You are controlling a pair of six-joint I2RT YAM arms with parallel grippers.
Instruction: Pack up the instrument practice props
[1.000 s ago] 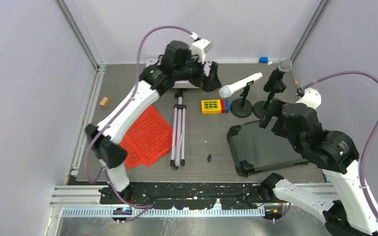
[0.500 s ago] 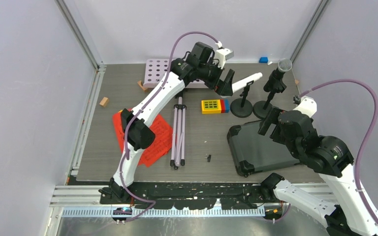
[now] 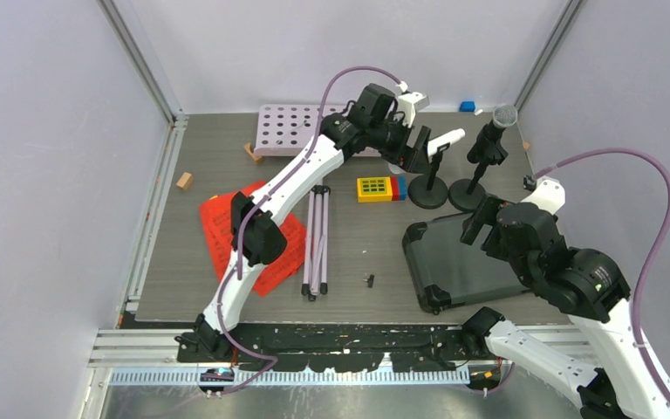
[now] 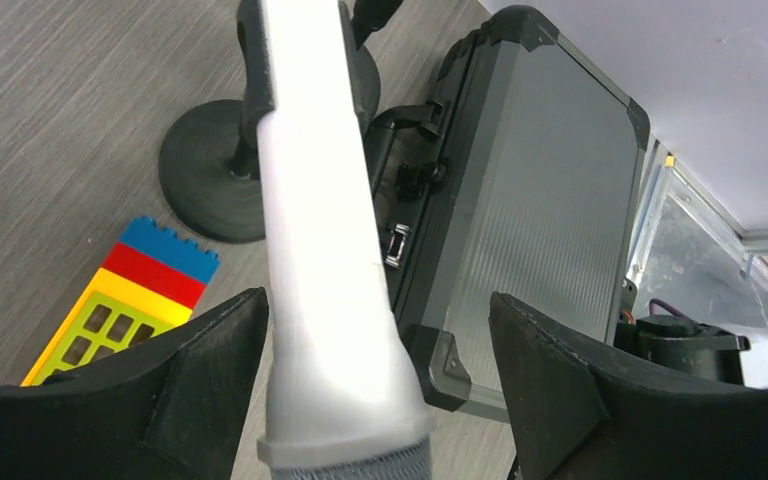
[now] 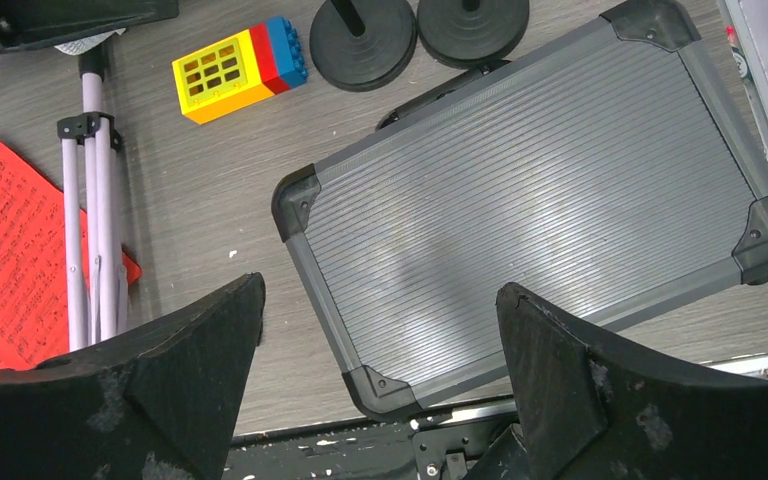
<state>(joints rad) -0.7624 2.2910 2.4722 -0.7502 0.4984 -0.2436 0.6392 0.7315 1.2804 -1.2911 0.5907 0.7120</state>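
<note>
- White microphone sits tilted in the clip of a black round-based mic holder, at the far right part of the table; its grey mesh head points toward the left wrist camera
- left gripper is around the head end of this microphone, with its fingers apart; one finger is just beside the white body, while the other has a clear gap to it; so nothing is clamped
- black grey-headed microphone stands in the second mic holder, whose base is just beside the first base; its head points up toward the far right corner
- right gripper hovers above the dark hard case, fingers wide apart and holding nothing; the case lies flat and closed at the near right, just in front of both round bases
- pale lilac perforated music desk lies flat at the far edge; the tripod legs lie folded in the middle of the table, running toward the near edge; I cannot tell if the legs are joined to the desk, because the left arm covers that place
- red sheet-music pages lie flat to the left of the legs, partly under the left arm; in the right wrist view one corner reaches the legs
- yellow block with a red and blue end lies between the legs and the first round base
</note>
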